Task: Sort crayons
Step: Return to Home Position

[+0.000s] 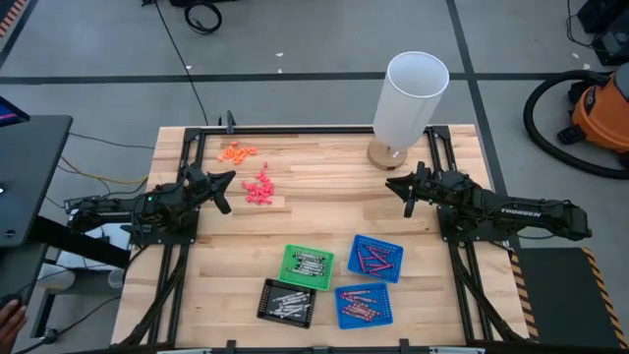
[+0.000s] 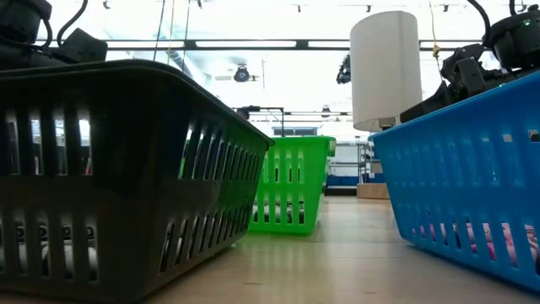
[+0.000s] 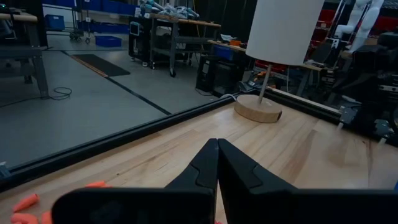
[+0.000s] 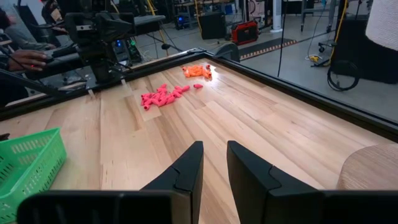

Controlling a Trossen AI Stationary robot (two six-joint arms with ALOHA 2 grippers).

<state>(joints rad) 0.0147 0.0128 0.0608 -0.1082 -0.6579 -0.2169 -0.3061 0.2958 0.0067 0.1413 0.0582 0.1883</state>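
At the table's left edge the left gripper [image 3: 217, 147] is empty, its fingers pressed together. Just beyond it a cluster of orange bits [image 1: 238, 151] and one of pink bits [image 1: 259, 189] lie loose on the wooden table [image 1: 324, 197]. Toward the front, grey crayons [image 1: 289, 301] fill the black bin [image 1: 266, 292] and the green bin [image 1: 295, 254] touching it. Right of these, dark red ones lie in the lower blue bin [image 1: 343, 291] and the upper blue bin [image 1: 358, 241]. No stray crayon shows on the bare wood, so the sorting looks finished, with only parking the arms left. Behind stands a white lamp [image 1: 410, 96]. At the right edge the right gripper [image 4: 214, 149] hovers, fingers slightly parted, holding nothing.
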